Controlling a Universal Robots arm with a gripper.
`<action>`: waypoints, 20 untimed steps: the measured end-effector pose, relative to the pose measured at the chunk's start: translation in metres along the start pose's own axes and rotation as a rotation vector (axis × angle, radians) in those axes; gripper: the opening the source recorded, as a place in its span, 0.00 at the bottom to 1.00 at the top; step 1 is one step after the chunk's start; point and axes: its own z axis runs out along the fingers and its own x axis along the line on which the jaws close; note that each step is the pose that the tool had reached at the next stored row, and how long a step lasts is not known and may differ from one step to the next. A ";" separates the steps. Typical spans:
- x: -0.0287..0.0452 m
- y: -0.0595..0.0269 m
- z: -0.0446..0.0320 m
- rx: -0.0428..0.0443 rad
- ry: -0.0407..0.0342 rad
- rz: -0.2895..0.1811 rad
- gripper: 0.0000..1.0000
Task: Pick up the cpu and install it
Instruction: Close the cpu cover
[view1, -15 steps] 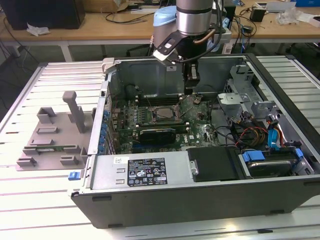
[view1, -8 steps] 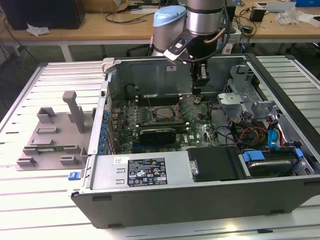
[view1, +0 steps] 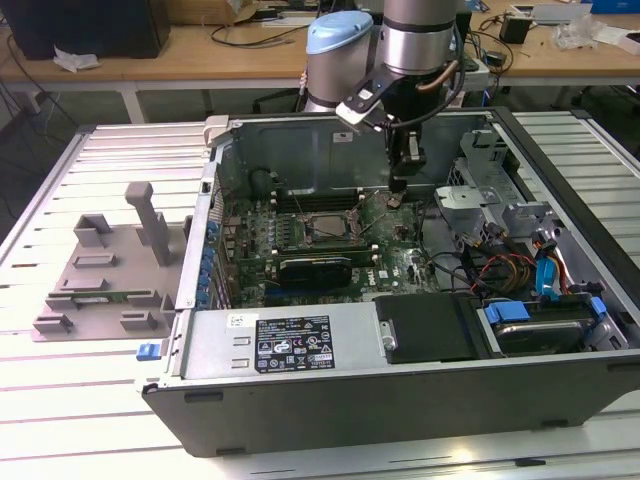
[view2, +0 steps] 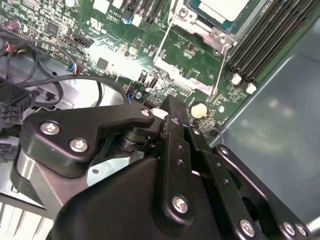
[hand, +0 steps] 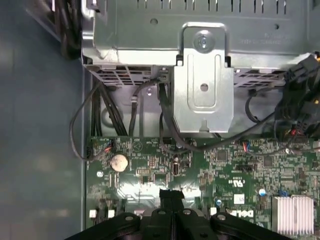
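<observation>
– Inside the open computer case on the counter, which way does the cpu lie from the fingers?

– In the exterior view the fingers hang over the far right part of the motherboard. The socket frame lies to the exterior view's left of them and a little nearer. The second wrist view places the cpu within that frame, well apart from the fingertips, with bare green board between.

– What stands closest to the tips?

– A round coin cell, near them on the board.

– And the state of the fingers?

– Closed. In the first wrist view the two fingers meet along one line, with no gap and, as far as can be made out, nothing between them.

– Has the cpu a long axis to align with?

– None to speak of: it is square and flat. Its edges run parallel to the memory slots beside the frame. There is one arm, so no choice of nearer hand arises.

– How does the cpu look?

– It has a silvery-white top with a thin darker rim and lies level in the frame. The picture's edge cuts it off, so whether it is fully seated cannot be told.
</observation>
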 end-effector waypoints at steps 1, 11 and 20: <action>0.0001 0.0009 0.0028 0.0006 0.0001 0.001 0.11; 0.0008 0.0064 0.0237 0.0053 -0.0032 0.003 0.11; 0.0009 0.0048 0.0243 0.0302 0.0339 0.003 0.11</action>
